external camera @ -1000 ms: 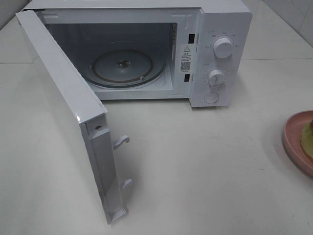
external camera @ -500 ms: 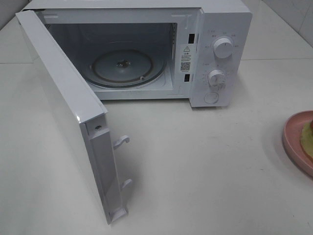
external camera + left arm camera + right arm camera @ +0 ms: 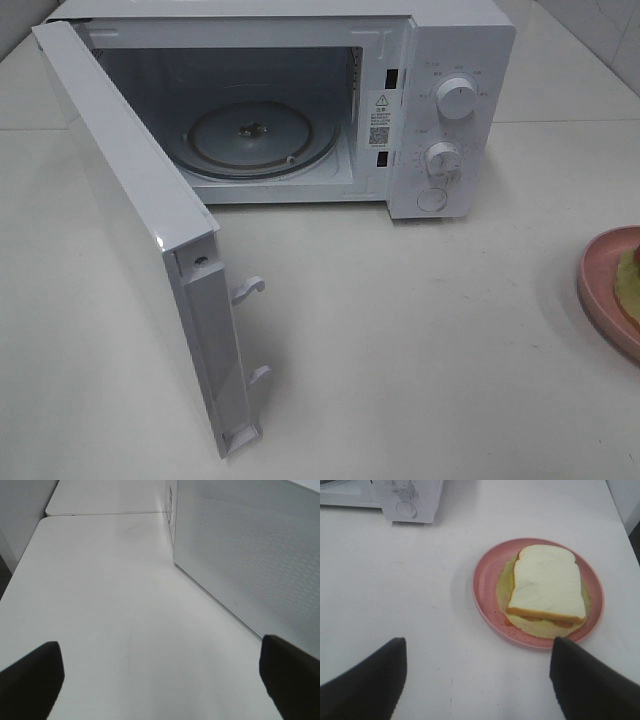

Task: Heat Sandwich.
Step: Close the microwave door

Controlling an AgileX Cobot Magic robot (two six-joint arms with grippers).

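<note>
We are seeing the sandwich [image 3: 547, 584] lying on the pink plate [image 3: 485, 587], ahead of the right gripper [image 3: 477, 680]. Its jaws are standing apart and empty. The left gripper [image 3: 160, 680], also gaping, is sitting beside the microwave door [image 3: 250, 550], farther off.

Sandwich [image 3: 547, 582] on plate [image 3: 487, 587], right of microwave [image 3: 440, 110].

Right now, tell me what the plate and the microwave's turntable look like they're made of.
Plate: probably matte plastic or ceramic, pink with fine dark speckles, no glare. Turntable: likely clear glass, see-through with shiny ribbed rings over the white floor.
</note>
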